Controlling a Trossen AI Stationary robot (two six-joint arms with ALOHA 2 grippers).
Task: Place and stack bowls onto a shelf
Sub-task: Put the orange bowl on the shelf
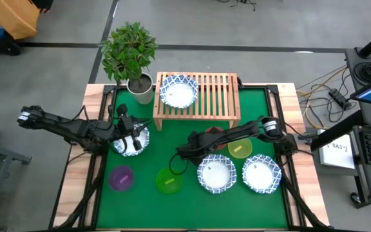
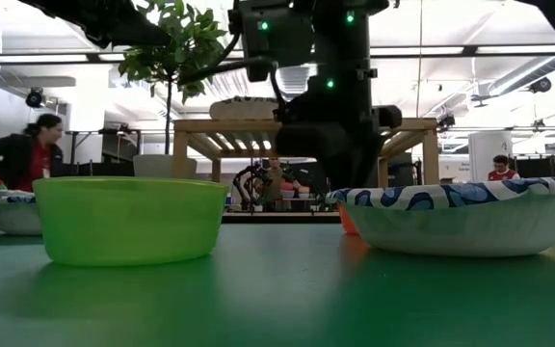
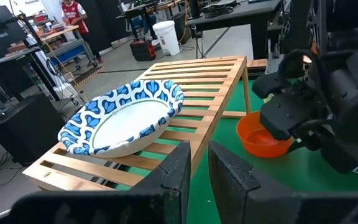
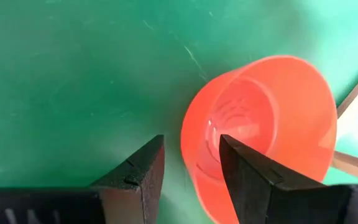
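Observation:
The light-wood shelf (image 1: 211,96) carries one white blue-rimmed bowl (image 1: 178,91) on its left end, also seen in the left wrist view as the bowl (image 3: 120,118). My right gripper (image 4: 191,168) is open and points down. One finger stands outside the red bowl (image 4: 272,112) and the other inside its wall, with no plain touch. The red bowl (image 3: 263,140) rests on its base on the mat. My left gripper (image 3: 194,168) hovers over another white bowl (image 1: 131,142) left of the shelf, fingers nearly together, holding nothing I can see.
Two more white bowls (image 1: 216,174) (image 1: 261,174) sit near the front right. The yellow-green bowl (image 1: 239,149), green bowl (image 1: 168,181) and purple bowl (image 1: 121,178) stand on the mat. A potted plant (image 1: 131,55) stands at the shelf's left. People show beyond the table.

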